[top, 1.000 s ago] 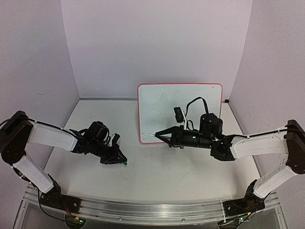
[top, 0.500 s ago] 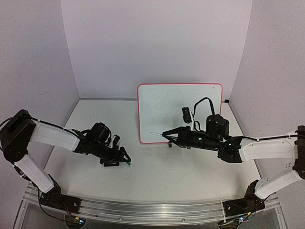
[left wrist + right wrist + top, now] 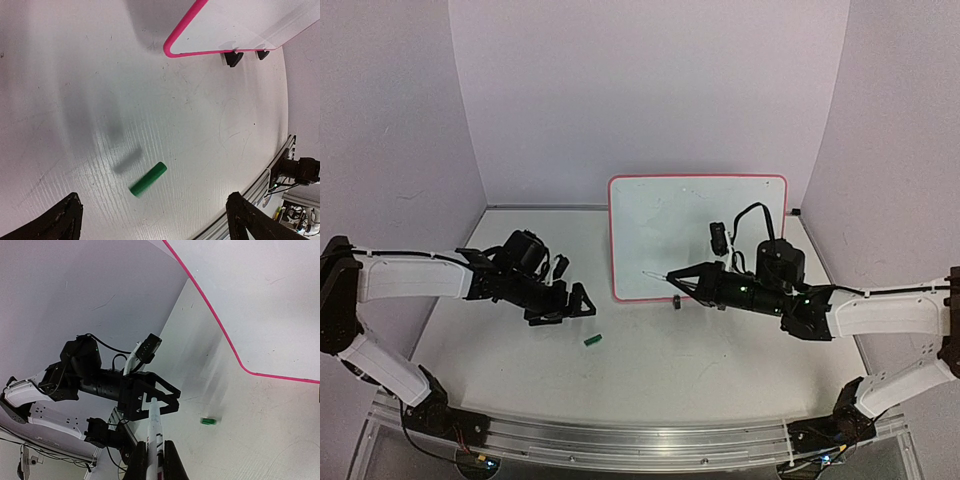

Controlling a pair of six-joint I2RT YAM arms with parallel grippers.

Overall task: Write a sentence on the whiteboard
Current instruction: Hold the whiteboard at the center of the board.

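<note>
A likely cap (image 3: pixel 592 340) lies left-front of the whiteboard (image 3: pixel 660 225).

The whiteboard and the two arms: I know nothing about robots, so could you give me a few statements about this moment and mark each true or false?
1. A green cap lies loose on the table. True.
2. The left gripper is clamped on that cap. False: its jaws stand open, and the cap lies on the table apart from it.
3. The right gripper holds a marker. True.
4. The whiteboard lies flat on the table. False: it stands on its lower edge, propped on black clip feet.
</note>
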